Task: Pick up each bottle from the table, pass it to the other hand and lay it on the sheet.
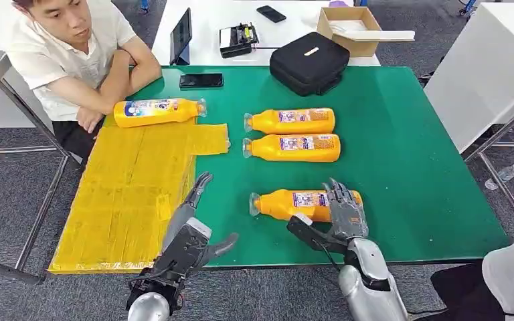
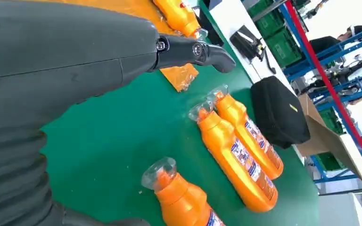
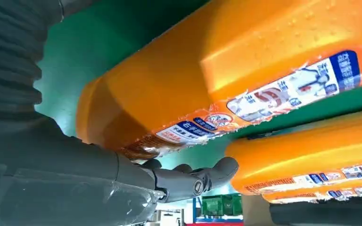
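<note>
Four orange bottles lie on the green table [image 1: 408, 167]. One bottle [image 1: 154, 112] [image 2: 179, 16] rests at the far end of the yellow sheet [image 1: 127, 194] [image 2: 181, 75]. Two bottles [image 1: 293, 121] [image 1: 294, 148] [image 2: 238, 157] lie side by side mid-table. The nearest bottle [image 1: 288, 202] [image 2: 184, 202] [image 3: 207, 80] lies flat on the table. My right hand [image 1: 345, 210] rests over its base end, fingers [image 3: 193, 176] draped across it, thumb spread on the near side. My left hand [image 1: 191, 231] hovers open beside the sheet's right edge, its fingers [image 2: 193, 49] stretched out and holding nothing.
A person sits at the far left with arms folded on the table corner. A black phone [image 1: 201, 81] and a black bag [image 1: 308, 61] [image 2: 278, 113] lie at the far edge. A white table behind carries a tablet, a device and a cardboard box [image 1: 351, 30].
</note>
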Available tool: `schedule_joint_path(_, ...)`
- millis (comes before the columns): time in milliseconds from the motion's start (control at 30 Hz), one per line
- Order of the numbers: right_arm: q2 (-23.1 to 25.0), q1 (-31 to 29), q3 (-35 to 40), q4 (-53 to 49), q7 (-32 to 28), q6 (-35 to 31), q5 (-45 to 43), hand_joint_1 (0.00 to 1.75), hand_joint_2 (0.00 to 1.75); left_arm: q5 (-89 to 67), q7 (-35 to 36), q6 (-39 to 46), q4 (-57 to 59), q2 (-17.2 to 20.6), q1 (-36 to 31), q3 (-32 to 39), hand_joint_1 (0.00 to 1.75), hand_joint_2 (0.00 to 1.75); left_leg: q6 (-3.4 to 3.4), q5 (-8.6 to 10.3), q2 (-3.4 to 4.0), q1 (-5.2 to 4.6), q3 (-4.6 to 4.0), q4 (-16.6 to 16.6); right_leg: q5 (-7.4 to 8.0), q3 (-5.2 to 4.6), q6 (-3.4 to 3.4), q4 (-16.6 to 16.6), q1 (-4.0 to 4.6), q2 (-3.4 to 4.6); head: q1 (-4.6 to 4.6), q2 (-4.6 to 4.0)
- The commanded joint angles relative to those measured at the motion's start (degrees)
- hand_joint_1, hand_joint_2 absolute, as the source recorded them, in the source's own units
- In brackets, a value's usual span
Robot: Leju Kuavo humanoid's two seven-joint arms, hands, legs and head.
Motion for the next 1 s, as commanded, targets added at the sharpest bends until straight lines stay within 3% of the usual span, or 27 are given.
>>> schedule_joint_path(33, -2.27, -1.65, -0.66, 7.5, 0.31, 3.1, -0.43, 0.0, 1.75, 0.19, 0.38, 0.01, 2.77, -3.65, 0.06, -2.81, 0.0, 1.75, 0.05, -0.05, 0.03, 0.03, 0.17, 0.01, -0.03, 0.24, -0.18, -0.08, 0.08, -0.07, 0.0, 0.0)
schedule_joint_path(67, -2.85, -1.75, -0.31, 8.4, 0.35, 3.62, -0.25, 0.0, 1.75, 0.21, 0.38, 0.01, 2.9, -3.65, -0.09, -2.7, 0.0, 1.75, 0.04, -0.04, 0.0, 0.03, 0.15, 0.0, -0.03, 0.22, -0.15, -0.08, 0.07, -0.08, -0.02, 0.0)
schedule_joint_path(100, -3.27, -2.02, -0.27, 9.31, 0.29, 4.27, -0.59, 1.47, 1.75, 0.29, 0.3, -0.04, 3.1, -3.65, -0.32, -2.53, 0.0, 1.75, 0.02, -0.01, -0.05, 0.03, 0.1, -0.01, -0.01, 0.16, -0.1, -0.07, 0.05, -0.1, -0.02, 0.0)
schedule_joint_path(133, -3.79, -2.23, -0.18, 10.31, 0.17, 4.89, -1.11, 1.71, 1.75, 0.29, 0.28, -0.05, 3.29, -3.65, -0.56, -2.45, 0.0, 1.75, 0.04, -0.04, -0.04, 0.03, 0.21, -0.02, -0.05, 0.29, -0.18, -0.1, 0.07, -0.14, -0.02, 0.0)
schedule_joint_path(333, -5.41, -2.71, -1.09, 12.81, -0.55, 5.66, -3.27, 1.75, 1.75, 0.87, -0.05, -0.37, 3.99, -3.65, -1.26, -2.46, 0.0, 1.75, 0.05, -0.02, -0.17, 0.07, 0.38, -0.02, -0.04, 0.4, -0.18, -0.16, 0.11, -0.27, -0.02, 0.0)
schedule_joint_path(433, -5.52, -2.71, -1.78, 13.15, -0.96, 5.98, -4.49, 1.75, 1.75, 1.03, -0.14, -0.39, 4.11, -3.65, -1.3, -2.57, 0.0, 1.75, 0.14, -0.13, -0.12, 0.04, 0.45, -0.01, -0.09, -0.08, -0.11, -0.12, 0.07, -0.18, 0.0, 0.0)
schedule_joint_path(500, -5.6, -2.27, -2.78, 13.3, -2.68, 7.41, -7.83, 1.75, 1.75, 1.25, -0.29, -0.41, 4.17, -3.65, -1.4, -2.51, 0.0, 1.75, 0.15, -0.11, -0.2, 0.05, 0.5, -0.04, -0.1, 0.01, -0.14, -0.17, 0.09, -0.29, -0.02, 0.0)
schedule_joint_path(1000, -5.97, -1.77, -3.29, 13.12, -3.71, 8.19, -10.31, 1.75, 1.75, 1.46, -0.44, -0.44, 4.26, -3.65, -1.53, -2.46, 0.0, 1.75, 0.15, -0.13, -0.19, 0.05, 0.82, -0.03, -0.13, 0.32, -0.2, -0.2, 0.11, -0.31, -0.02, 0.0)
